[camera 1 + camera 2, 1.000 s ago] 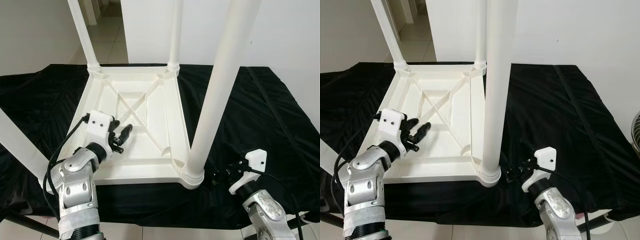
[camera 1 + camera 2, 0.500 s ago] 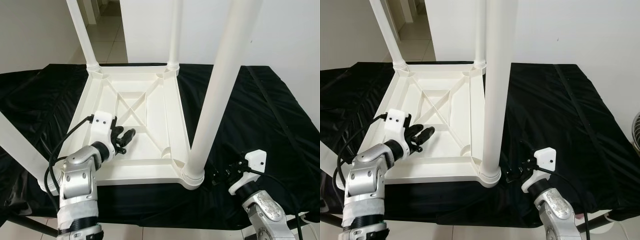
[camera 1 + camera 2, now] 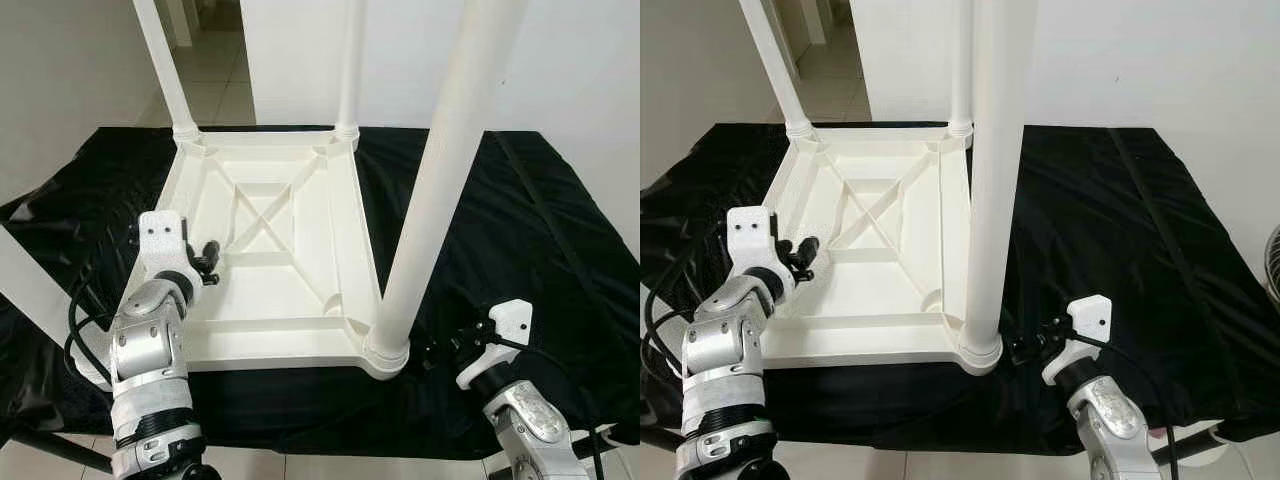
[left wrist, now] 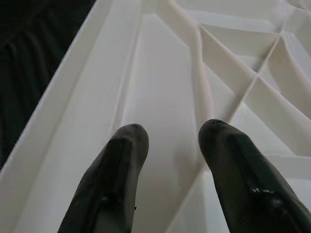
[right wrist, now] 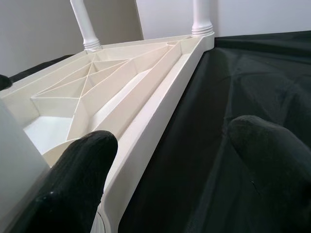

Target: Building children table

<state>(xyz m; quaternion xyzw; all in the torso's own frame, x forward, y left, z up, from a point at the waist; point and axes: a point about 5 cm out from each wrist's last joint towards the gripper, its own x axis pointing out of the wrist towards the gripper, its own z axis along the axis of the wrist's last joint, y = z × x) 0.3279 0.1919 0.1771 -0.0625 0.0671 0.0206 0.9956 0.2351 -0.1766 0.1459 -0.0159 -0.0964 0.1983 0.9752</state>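
A white plastic children's table (image 3: pixel 280 345) lies upside down on a black cloth. Its legs stand upward: the near right leg (image 3: pixel 430 200), far left leg (image 3: pixel 165 70), far right leg (image 3: pixel 350 60) and near left leg (image 3: pixel 30 285). My left gripper (image 3: pixel 208 262) hovers over the underside by the table's left rim, open, with nothing between its fingers (image 4: pixel 121 160). My right gripper (image 3: pixel 435 352) hovers low over the cloth just right of the near right leg's base, open wide and empty, one of its fingertips (image 5: pixel 82 160) close to the table's corner.
The black cloth (image 3: pixel 520 230) covers the whole work surface and spreads wide to the right of the table. A white wall (image 3: pixel 560 60) stands behind. A tiled floor passage (image 3: pixel 215 70) opens at the far left. A cable (image 3: pixel 85 320) loops off my left arm.
My left gripper has pulled back from the middle of the underside to the table's left rim, and its arm now stands more upright. The right arm has not moved.
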